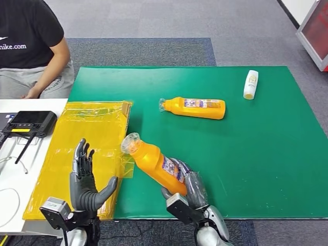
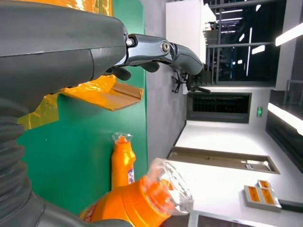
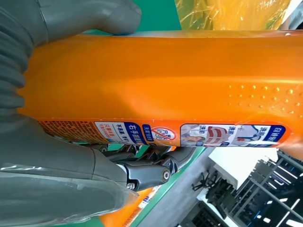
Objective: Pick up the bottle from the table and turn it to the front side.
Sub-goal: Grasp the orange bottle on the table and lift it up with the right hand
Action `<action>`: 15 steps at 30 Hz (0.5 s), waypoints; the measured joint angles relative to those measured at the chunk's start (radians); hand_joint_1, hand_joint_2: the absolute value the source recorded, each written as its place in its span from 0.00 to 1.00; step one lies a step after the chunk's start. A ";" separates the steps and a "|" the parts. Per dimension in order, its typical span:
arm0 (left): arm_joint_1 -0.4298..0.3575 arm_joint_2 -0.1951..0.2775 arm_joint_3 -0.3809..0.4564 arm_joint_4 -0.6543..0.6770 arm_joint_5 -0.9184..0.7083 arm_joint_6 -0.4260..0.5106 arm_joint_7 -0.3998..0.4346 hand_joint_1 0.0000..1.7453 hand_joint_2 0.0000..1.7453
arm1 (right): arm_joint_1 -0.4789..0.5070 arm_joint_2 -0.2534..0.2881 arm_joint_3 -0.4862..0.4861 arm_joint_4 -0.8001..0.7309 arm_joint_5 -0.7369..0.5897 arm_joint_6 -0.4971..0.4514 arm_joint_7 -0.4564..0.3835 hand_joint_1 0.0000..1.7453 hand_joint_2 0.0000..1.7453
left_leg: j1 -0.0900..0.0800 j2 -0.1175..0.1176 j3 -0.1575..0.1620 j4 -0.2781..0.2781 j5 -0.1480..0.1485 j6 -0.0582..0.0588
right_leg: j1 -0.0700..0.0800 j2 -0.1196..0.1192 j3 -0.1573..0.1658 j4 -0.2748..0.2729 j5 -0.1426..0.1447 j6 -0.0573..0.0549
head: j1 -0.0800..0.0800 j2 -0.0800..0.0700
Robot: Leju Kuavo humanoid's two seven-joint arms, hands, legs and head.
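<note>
Orange plastic fills my right hand [image 1: 191,187]: I grip the bottle [image 1: 155,161] round its lower body, thumb on one side, darker fingers [image 3: 150,172] wrapped under the other, w/ the label strip between them. It's lifted off the table and tilted, its clear cap pointing up and to my left, toward the yellow-wrapped cardboard. Smooth glossy surface, a patch of small raised dots nr the shoulder (plain in the right wrist view). The label is a narrow band, blue and white w/ red marks; print too small to read.

My left hand [image 1: 87,179] is up beside it, holding nothing, palm turned toward the bottle, fingers apart and pointing up, thumb stretched out sideways. Grey ribbed cover at the wrist, darker metal digits.

Under the left hand lies a piece of cardboard wrapped in crinkly yellow plastic, flat, half on the green mat [image 1: 251,164] and half on the white table [image 1: 15,184] to my left. The mat is matte, rectangular.

Farther out, a second orange bottle [image 1: 195,108] lies on its side mid-mat, clear cap to my left. Beyond it, nr the far right corner, a small white bottle [image 1: 250,84], also lying down.

On the white table: a black controller [image 1: 28,123] w/ thin cables. Past that, a person in a black shirt [image 1: 33,48], forearm resting at the table edge.
</note>
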 joint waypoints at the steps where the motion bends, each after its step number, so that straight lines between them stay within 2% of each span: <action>1: -0.002 0.001 -0.004 0.000 0.007 -0.006 0.001 0.00 1.00 | 0.000 0.001 -0.001 0.002 -0.002 -0.001 -0.002 1.00 1.00 | 0.000 0.000 0.000 0.000 0.000 0.000 | 0.000 0.000 0.000 0.000 0.000 0.000 | 0.000 0.000; 8: -0.021 0.004 -0.016 0.002 0.096 -0.081 0.030 0.00 1.00 | 0.002 0.013 -0.005 -0.005 -0.042 0.007 -0.030 1.00 1.00 | 0.000 0.000 0.000 0.000 0.000 0.000 | 0.000 0.000 0.000 0.000 0.000 0.000 | 0.000 0.000; 15: -0.032 0.004 -0.013 0.014 0.125 -0.123 0.037 0.00 1.00 | 0.037 0.018 0.023 -0.133 -0.086 0.064 -0.044 1.00 1.00 | 0.000 0.000 -0.001 0.000 0.000 0.000 | 0.000 0.000 -0.001 0.000 0.000 0.000 | 0.000 0.000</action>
